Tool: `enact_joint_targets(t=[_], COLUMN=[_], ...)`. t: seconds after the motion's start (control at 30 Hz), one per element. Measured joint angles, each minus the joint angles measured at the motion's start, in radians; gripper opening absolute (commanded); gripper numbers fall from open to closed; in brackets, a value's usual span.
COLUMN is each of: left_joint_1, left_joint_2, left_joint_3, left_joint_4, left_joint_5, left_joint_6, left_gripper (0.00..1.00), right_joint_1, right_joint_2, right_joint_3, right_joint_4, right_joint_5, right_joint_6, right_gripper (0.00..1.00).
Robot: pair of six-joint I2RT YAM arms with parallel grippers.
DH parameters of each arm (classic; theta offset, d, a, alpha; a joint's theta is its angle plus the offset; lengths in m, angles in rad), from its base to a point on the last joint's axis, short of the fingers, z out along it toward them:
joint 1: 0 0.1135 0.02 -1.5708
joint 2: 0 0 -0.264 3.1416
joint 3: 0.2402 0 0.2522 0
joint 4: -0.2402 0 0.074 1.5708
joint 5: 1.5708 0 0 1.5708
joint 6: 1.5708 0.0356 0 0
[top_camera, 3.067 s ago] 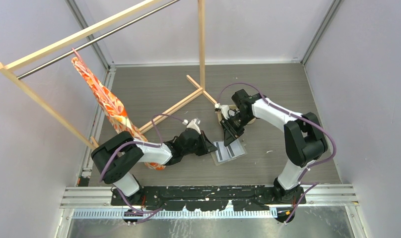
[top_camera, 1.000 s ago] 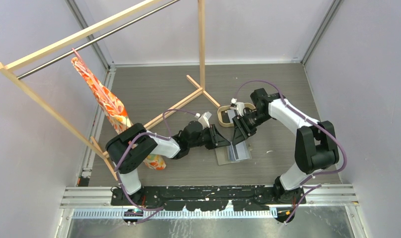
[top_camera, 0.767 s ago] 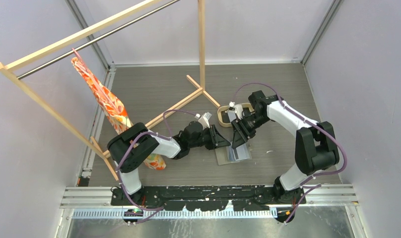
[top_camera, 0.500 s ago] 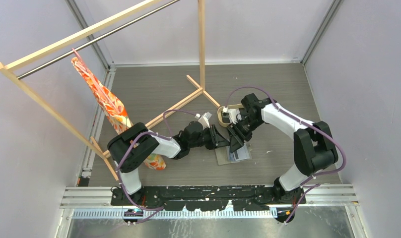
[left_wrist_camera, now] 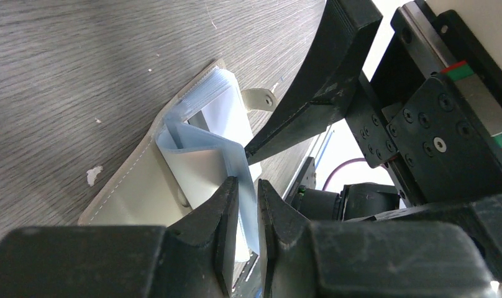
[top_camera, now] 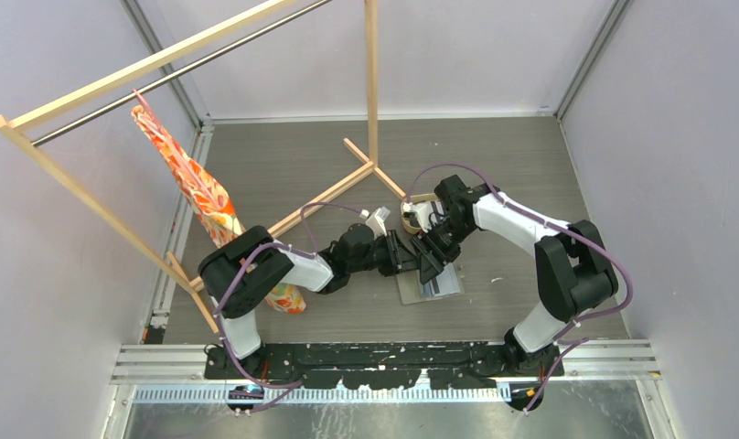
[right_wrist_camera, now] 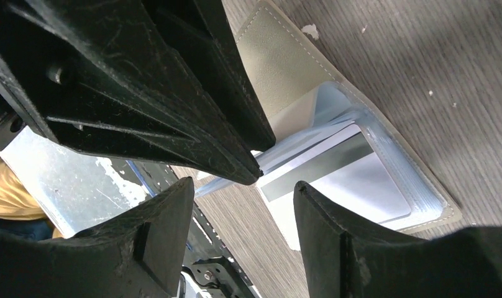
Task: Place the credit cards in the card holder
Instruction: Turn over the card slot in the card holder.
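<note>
One card holder [top_camera: 435, 289] lies open flat on the table [top_camera: 283, 165] mid-scene, long axis roughly left-right. You see one white, grey-striped card [right_wrist_camera: 354, 180] inside. Your left gripper [left_wrist_camera: 245, 189] pinches its clear sleeve [left_wrist_camera: 199, 139]. Right gripper [right_wrist_camera: 242, 189] jaws are spread just above.

at the upper left of my overhead view an orange patterned cloth [top_camera: 201, 197] hangs from a wooden rack [top_camera: 372, 91], whose foot rests on the grey wood-grain table [top_camera: 283, 165]. just right of centre, an oval wood-rimmed tray [top_camera: 407, 217] is only partly visible.
</note>
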Motion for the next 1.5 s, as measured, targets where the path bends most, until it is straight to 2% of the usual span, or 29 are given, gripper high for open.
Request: enact_joint_targets(t=[0.23,0.47,0.83,1.2,1.5], left_joint_1=[0.0,0.0,0.0,0.0,0.0], left_joint_2=[0.0,0.0,0.0,-0.019,-0.038], left_joint_3=[0.0,0.0,0.0,-0.005,-0.016], left_joint_4=[0.0,0.0,-0.001,-0.035,-0.061], left_joint_5=[0.0,0.0,-0.001,-0.014,-0.029], left_joint_6=[0.0,0.0,0.003,0.032,0.061], left_gripper=[0.18,0.19,0.2,0.27,0.27], right_joint_1=[0.006,0.006,-0.001,-0.016,-0.037], right_joint_2=[0.005,0.008,0.009,0.013,0.017], right_joint_3=[-0.001,-0.001,-0.001,-0.001,0.008], right_joint_4=[0.009,0.008,-0.002,-0.013,-0.033], right_joint_5=[0.023,0.052,0.06,0.062,0.022], right_joint_6=[0.011,0.018,0.019,0.019,0.01], right_gripper=[0.65,0.59,0.6,0.6,0.6])
